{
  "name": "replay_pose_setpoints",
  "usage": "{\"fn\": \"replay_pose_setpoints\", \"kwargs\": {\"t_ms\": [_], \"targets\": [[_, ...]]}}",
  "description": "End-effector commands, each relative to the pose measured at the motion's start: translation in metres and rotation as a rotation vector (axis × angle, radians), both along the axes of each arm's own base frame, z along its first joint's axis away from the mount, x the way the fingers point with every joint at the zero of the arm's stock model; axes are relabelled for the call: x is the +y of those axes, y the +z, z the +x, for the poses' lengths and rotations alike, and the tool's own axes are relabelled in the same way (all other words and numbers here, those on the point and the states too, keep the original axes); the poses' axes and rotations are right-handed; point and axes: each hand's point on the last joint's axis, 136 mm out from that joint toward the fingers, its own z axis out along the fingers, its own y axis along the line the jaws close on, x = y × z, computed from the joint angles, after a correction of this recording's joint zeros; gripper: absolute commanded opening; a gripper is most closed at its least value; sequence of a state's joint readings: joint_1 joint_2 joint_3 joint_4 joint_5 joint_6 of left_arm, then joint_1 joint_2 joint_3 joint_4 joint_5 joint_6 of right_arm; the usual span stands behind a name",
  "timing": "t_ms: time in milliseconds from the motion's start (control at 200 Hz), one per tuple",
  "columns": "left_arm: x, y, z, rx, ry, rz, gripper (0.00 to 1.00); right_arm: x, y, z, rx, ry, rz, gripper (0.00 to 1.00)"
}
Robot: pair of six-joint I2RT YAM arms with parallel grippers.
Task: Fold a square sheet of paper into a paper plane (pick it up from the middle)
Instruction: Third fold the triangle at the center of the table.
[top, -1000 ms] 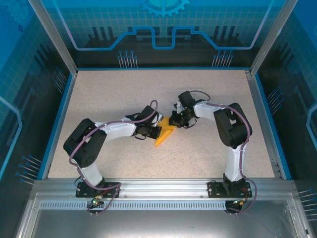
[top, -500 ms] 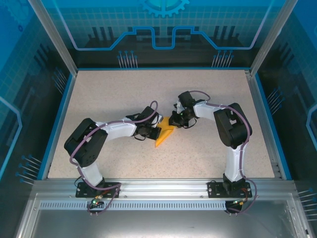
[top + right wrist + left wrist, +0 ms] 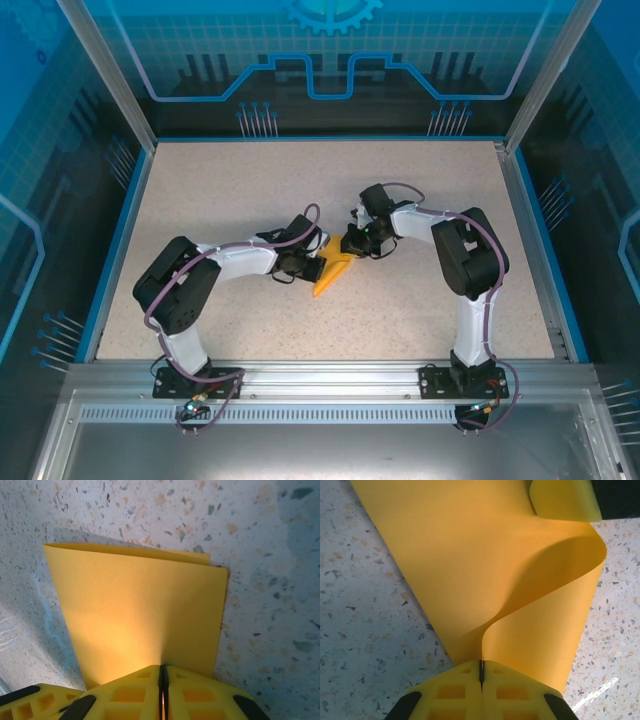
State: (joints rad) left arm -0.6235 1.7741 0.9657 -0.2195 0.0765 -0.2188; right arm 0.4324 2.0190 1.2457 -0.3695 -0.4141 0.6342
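We hold the paper (image 3: pixel 331 272) from one side, near the middle of the table (image 3: pixel 230 190).
Our left gripper (image 3: pixel 481 672) is clamped on one edge, where the sheet bows up in a loose curl above the speckled top. Our right gripper (image 3: pixel 163 680) is not yet closed on the opposite side, where two folded layers lie flat together. The paper sits well away from every table edge.

Robot lab cell: speckled table (image 3: pixel 250 190) with blue edges, aluminium frame rail (image 3: pixel 330 375) along near edge, clear blue panels (image 3: pixel 330 60) printed with circuit graphics.
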Motion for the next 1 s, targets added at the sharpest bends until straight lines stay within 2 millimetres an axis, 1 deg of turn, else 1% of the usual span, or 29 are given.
{"fn": "replay_pose_setpoints", "kwargs": {"t_ms": [0, 170, 330, 420, 515, 605, 635, 650, 705, 720, 815, 910, 920, 995], "targets": [[0.007, -0.013, -0.006, 0.047, 0.027, 0.009, 0.00, -0.004, 0.000, -0.013, 0.028, 0.008, -0.044, 0.11], [0.009, -0.011, -0.008, 0.041, 0.031, 0.011, 0.00, -0.002, 0.019, -0.005, -0.019, 0.004, -0.019, 0.13], [0.006, -0.008, -0.005, 0.036, 0.025, 0.000, 0.00, 0.003, 0.018, -0.005, -0.004, 0.013, 0.003, 0.11], [0.006, -0.007, -0.005, 0.037, 0.027, -0.003, 0.00, 0.001, 0.023, -0.005, -0.020, 0.001, 0.001, 0.11], [0.007, -0.007, -0.006, 0.035, 0.026, 0.001, 0.00, -0.007, 0.034, -0.006, -0.057, -0.023, -0.005, 0.12], [0.008, -0.006, -0.006, 0.033, 0.029, 0.000, 0.00, -0.012, 0.041, -0.013, -0.080, -0.054, 0.011, 0.12], [0.008, -0.006, -0.007, 0.033, 0.028, -0.001, 0.00, -0.010, 0.043, -0.016, -0.083, -0.059, 0.032, 0.12], [0.008, -0.006, -0.007, 0.031, 0.028, -0.002, 0.00, -0.009, 0.047, -0.016, -0.093, -0.060, 0.048, 0.12], [0.007, -0.006, -0.007, 0.033, 0.030, -0.005, 0.00, -0.005, 0.047, -0.025, -0.092, -0.062, 0.086, 0.11], [0.007, -0.006, -0.007, 0.034, 0.030, -0.006, 0.00, -0.002, 0.050, -0.026, -0.098, -0.060, 0.101, 0.11], [0.006, -0.006, -0.007, 0.034, 0.030, -0.009, 0.00, 0.007, 0.050, -0.040, -0.091, -0.072, 0.156, 0.08], [0.006, -0.006, -0.007, 0.035, 0.030, -0.009, 0.00, 0.024, 0.054, -0.050, -0.104, -0.077, 0.221, 0.07], [0.006, -0.006, -0.006, 0.036, 0.031, -0.010, 0.00, 0.023, 0.048, -0.055, -0.089, -0.081, 0.217, 0.07], [0.006, -0.007, -0.008, 0.039, 0.028, -0.008, 0.00, 0.035, 0.044, -0.065, -0.082, -0.087, 0.253, 0.06]]}}
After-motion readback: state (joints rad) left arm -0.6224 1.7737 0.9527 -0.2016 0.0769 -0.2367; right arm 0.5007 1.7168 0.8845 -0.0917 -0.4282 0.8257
